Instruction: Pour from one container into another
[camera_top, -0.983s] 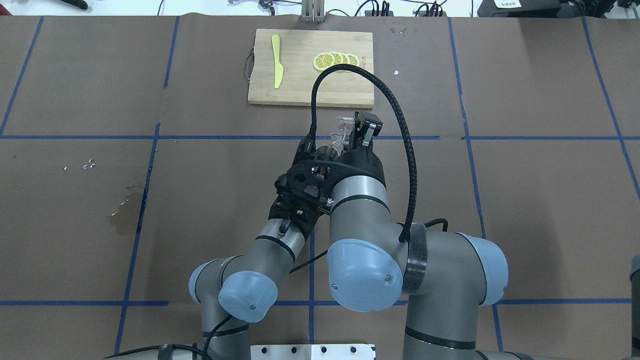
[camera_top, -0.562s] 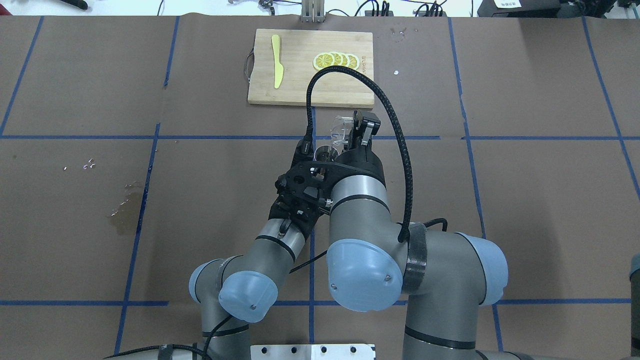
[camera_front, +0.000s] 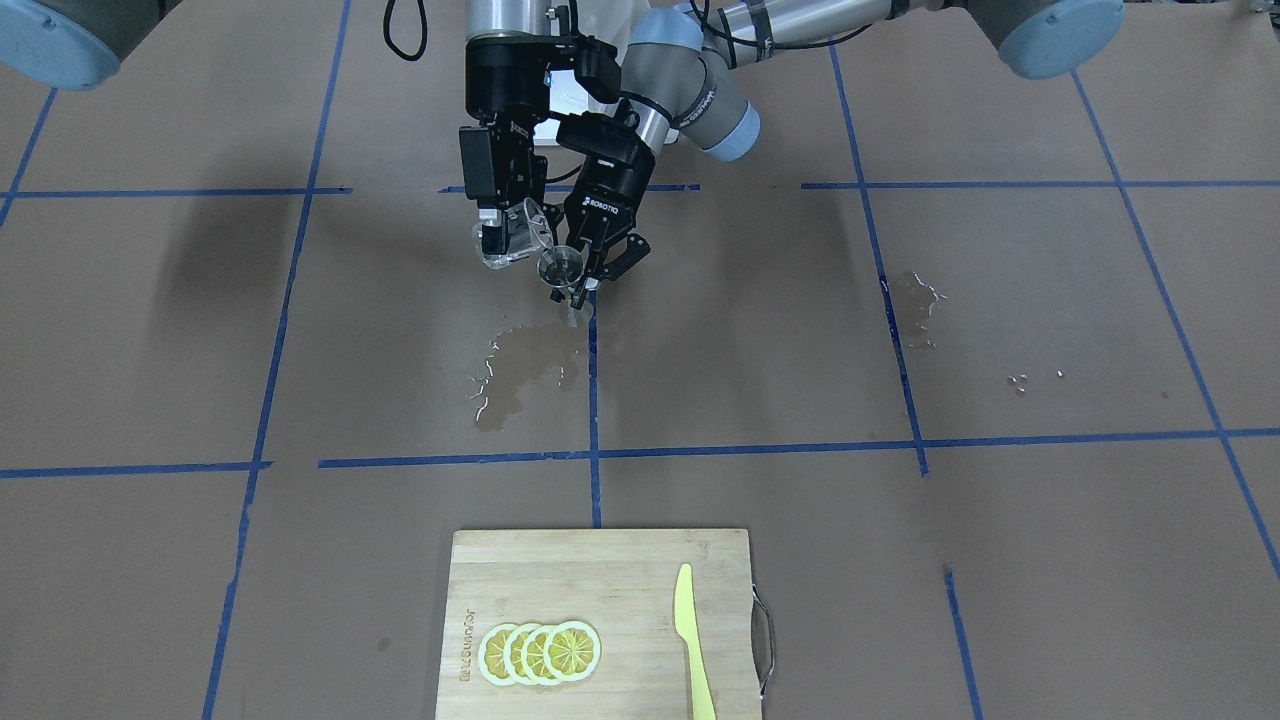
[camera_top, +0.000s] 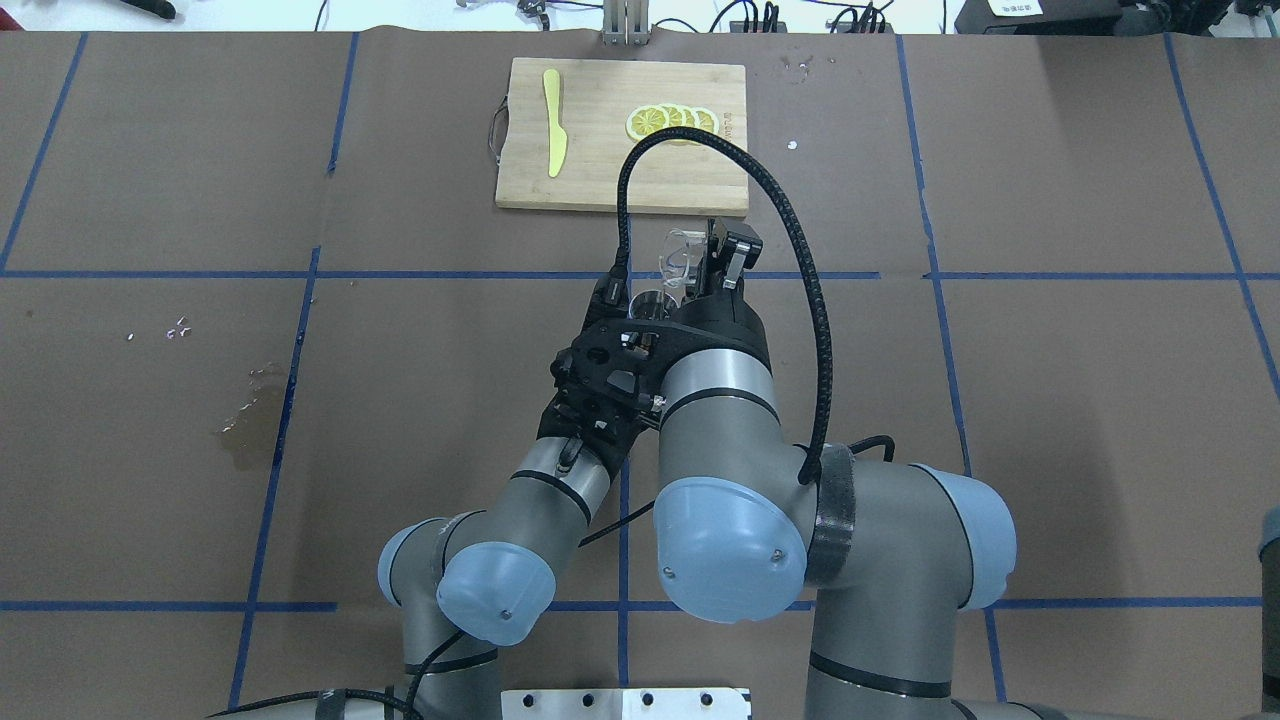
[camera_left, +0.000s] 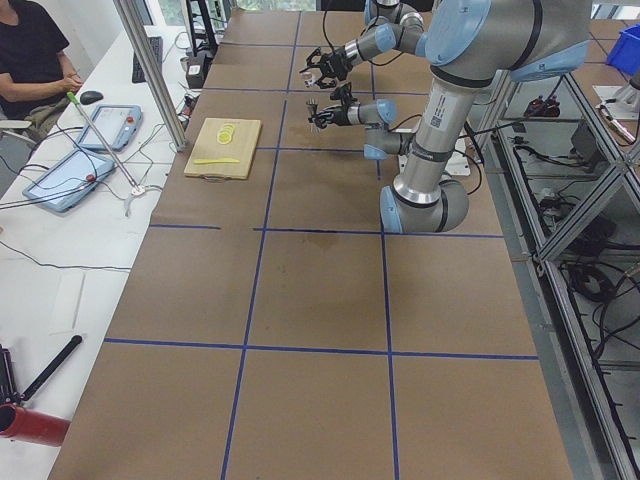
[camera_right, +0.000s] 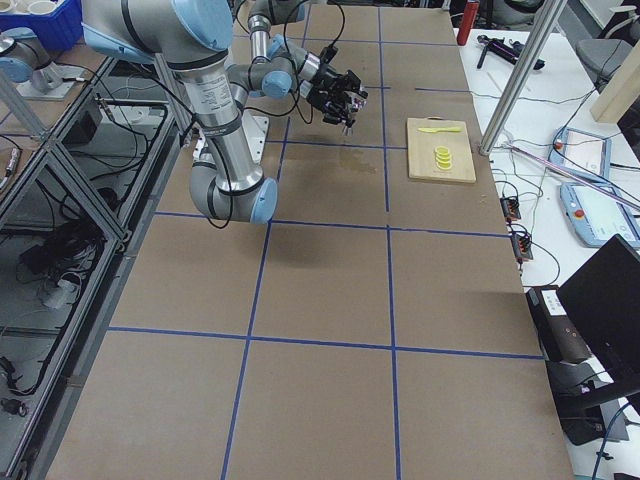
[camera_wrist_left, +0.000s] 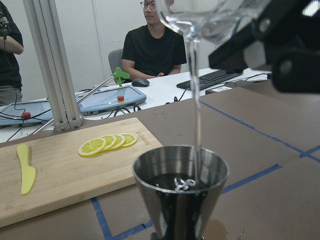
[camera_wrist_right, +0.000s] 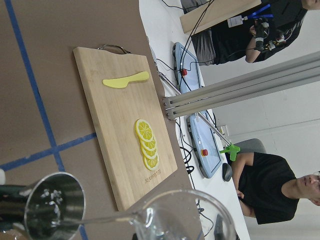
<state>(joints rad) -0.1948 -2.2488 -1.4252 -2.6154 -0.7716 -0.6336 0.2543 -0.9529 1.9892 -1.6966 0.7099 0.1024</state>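
Pour is live. Your right gripper (camera_front: 503, 232) is clamped on the glass cup (camera_wrist_left: 210, 15), which is tipped lip-down. A thin stream (camera_wrist_left: 195, 100) runs off the lip into the jigger (camera_wrist_left: 181, 192). Your left gripper (camera_front: 603, 262) pinches the jigger at its waist, upright and held off the table (camera_top: 1000, 400). Both sit mid-table on the robot's side, well apart from the cutting board (camera_top: 580, 170).

Relative placement: the cup is above the jigger and just beside it. Its lip is over the jigger's open mouth, not touching. In the left wrist view the stream lands inside the rim, a bit right of centre and fairly near the wall. Liquid shows in the upper cone, below the rim. I can't tell how much is left in the cup.

Next move, my read:
- Hold this tilt until the jigger nears full or the cup runs dry.
- Roll the right wrist back to upright before you separate the arms.
- Don't shift the left arm. The mouth is small and the stream has little margin.
- There's a wet patch (camera_front: 520, 375) on the table near the grippers, so a miss is a real risk. Make tilt changes slowly.
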